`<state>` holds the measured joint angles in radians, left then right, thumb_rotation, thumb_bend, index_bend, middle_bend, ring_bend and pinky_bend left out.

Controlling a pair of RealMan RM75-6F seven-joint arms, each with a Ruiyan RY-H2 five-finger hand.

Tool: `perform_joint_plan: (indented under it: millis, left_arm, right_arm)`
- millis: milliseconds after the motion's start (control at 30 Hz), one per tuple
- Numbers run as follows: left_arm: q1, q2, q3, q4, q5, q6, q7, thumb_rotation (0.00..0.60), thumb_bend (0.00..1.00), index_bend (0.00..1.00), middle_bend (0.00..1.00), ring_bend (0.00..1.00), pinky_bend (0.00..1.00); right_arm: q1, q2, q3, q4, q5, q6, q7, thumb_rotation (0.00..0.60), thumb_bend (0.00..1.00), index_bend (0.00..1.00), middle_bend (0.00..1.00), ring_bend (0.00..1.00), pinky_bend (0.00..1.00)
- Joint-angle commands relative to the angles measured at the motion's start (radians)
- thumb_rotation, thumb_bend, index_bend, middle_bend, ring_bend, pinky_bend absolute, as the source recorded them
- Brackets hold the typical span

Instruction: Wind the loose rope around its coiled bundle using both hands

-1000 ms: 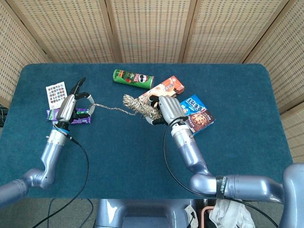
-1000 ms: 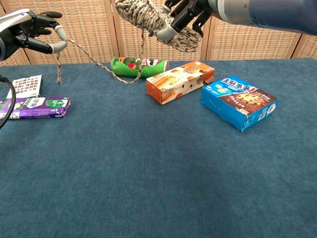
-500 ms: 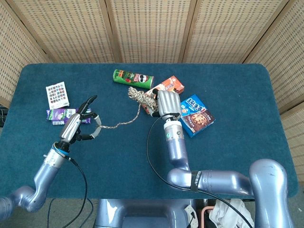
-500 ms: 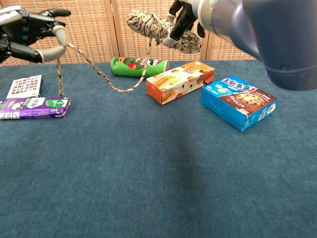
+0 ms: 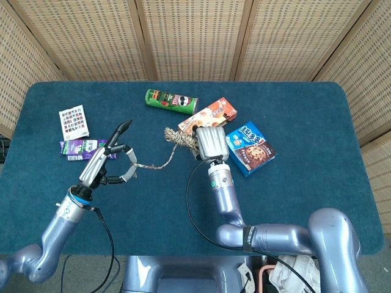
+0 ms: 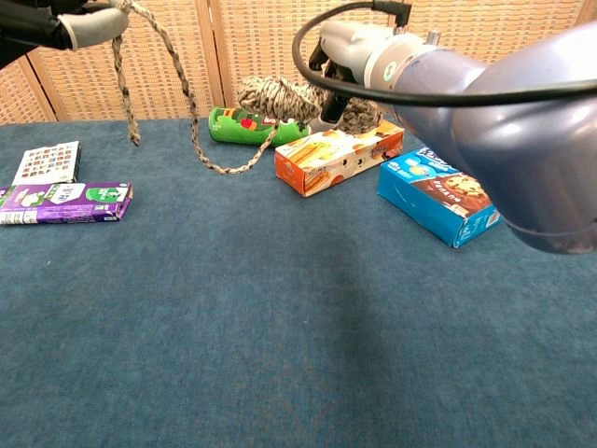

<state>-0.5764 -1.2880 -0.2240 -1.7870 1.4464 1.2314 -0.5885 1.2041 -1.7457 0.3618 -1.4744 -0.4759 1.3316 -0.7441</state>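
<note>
The right hand (image 5: 211, 141) grips the rope bundle (image 5: 178, 138), fingers wrapped over its near end, and holds it in the air above the middle of the tabletop (image 5: 305, 201), just in front of the orange box (image 5: 211, 114). In the chest view the bundle (image 6: 280, 98) hangs level with the can (image 6: 254, 126) behind it, with the right hand (image 6: 340, 84) closed over its right part. From the bundle the loose rope (image 5: 160, 163) drops in a slack loop and climbs to the left hand (image 5: 109, 162), which pinches it between thumb and a finger with the other fingers spread; this hand is raised over the left half of the tabletop. In the chest view only the fingers of the left hand (image 6: 79, 23) show at the top left corner, the rope (image 6: 191, 126) draped over them with its free end dangling. The green can (image 5: 171, 101) lies on its side toward the far edge, lid on, contents not visible. The orange box lies closed beside it, and a blue cookie box (image 5: 250, 146), also closed, lies to the right of the right hand. Near the left edge lie a purple pack (image 5: 82, 146) and, behind it, a white card (image 5: 74, 121) printed with small squares.
</note>
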Motion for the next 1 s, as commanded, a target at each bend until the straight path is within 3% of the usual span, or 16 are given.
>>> perform_joint_plan:
  millis: [33, 233, 567, 733, 1000]
  left_arm:
    - [-0.006, 0.012, -0.013, -0.044, -0.007, -0.003, 0.033, 0.6, 0.48, 0.76, 0.0, 0.0, 0.0]
    - [-0.038, -0.003, -0.067, -0.109, -0.066, -0.017, 0.099, 0.6, 0.48, 0.76, 0.0, 0.0, 0.0]
    - [-0.145, -0.091, -0.21, -0.19, -0.347, -0.074, 0.227, 0.6, 0.48, 0.76, 0.0, 0.0, 0.0]
    - [-0.191, -0.133, -0.267, -0.219, -0.426, -0.047, 0.308, 0.6, 0.48, 0.76, 0.0, 0.0, 0.0]
    - [-0.246, -0.178, -0.359, -0.185, -0.55, -0.011, 0.365, 0.6, 0.48, 0.76, 0.0, 0.0, 0.0]
  right_arm:
    - [-0.005, -0.011, -0.001, 0.008, -0.008, -0.006, -0.01, 0.6, 0.59, 0.69, 0.73, 0.55, 0.8]
    - [-0.015, -0.025, -0.017, 0.007, -0.043, -0.022, -0.038, 0.6, 0.6, 0.69, 0.73, 0.55, 0.8]
    - [-0.041, -0.042, -0.072, -0.014, -0.144, -0.065, -0.048, 0.6, 0.6, 0.7, 0.73, 0.55, 0.81]
    - [-0.058, -0.032, -0.106, -0.026, -0.205, -0.112, -0.035, 0.6, 0.6, 0.7, 0.73, 0.55, 0.81]
    - [-0.089, 0.03, -0.168, -0.063, -0.353, -0.209, 0.04, 0.6, 0.61, 0.7, 0.73, 0.55, 0.81]
